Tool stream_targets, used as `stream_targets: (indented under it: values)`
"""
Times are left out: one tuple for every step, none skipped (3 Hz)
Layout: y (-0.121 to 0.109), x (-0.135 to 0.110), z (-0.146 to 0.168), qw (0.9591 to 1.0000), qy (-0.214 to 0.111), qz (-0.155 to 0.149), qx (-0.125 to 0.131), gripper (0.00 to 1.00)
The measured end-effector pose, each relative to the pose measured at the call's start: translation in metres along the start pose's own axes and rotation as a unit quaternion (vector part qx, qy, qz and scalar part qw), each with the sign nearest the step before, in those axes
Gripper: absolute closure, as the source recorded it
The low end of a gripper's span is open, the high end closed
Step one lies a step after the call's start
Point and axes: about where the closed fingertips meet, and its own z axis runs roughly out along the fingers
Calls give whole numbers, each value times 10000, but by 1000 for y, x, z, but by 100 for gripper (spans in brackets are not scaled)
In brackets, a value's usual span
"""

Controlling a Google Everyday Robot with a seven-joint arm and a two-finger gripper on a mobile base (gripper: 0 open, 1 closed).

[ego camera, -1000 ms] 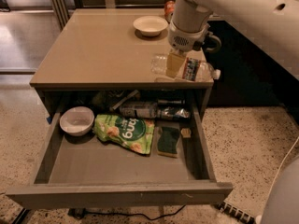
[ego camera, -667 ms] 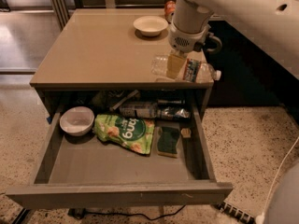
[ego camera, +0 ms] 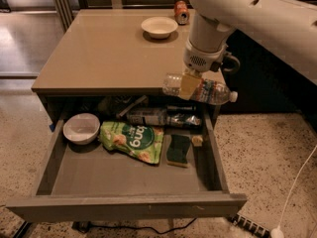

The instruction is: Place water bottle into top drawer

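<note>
The water bottle (ego camera: 214,91) is clear, with a white cap pointing right and a blue-and-white label band. It lies crosswise in my gripper (ego camera: 190,85), which is shut on it and holds it level just past the table's front right edge, above the back right of the open top drawer (ego camera: 124,205). The grey drawer is pulled out toward the camera. My white arm comes down from the upper right.
In the drawer lie a white bowl (ego camera: 81,128), a green snack bag (ego camera: 132,141), a green sponge (ego camera: 179,149) and a darker bottle (ego camera: 159,118) at the back. On the tan table top (ego camera: 99,53) stand a white bowl (ego camera: 159,27) and an orange can (ego camera: 181,12). A cable (ego camera: 292,192) crosses the floor at right.
The gripper with the bottle has moved forward and slightly down, from over the table's right edge to just in front of it, above the drawer.
</note>
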Motion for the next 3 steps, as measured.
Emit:
stream_targets:
  values:
    - [18,10,11,9998,3,8,-184,100]
    - [37,13,25,9991,46,-94,-399,100]
    - [61,7,53,9964,192,-317,-759,100]
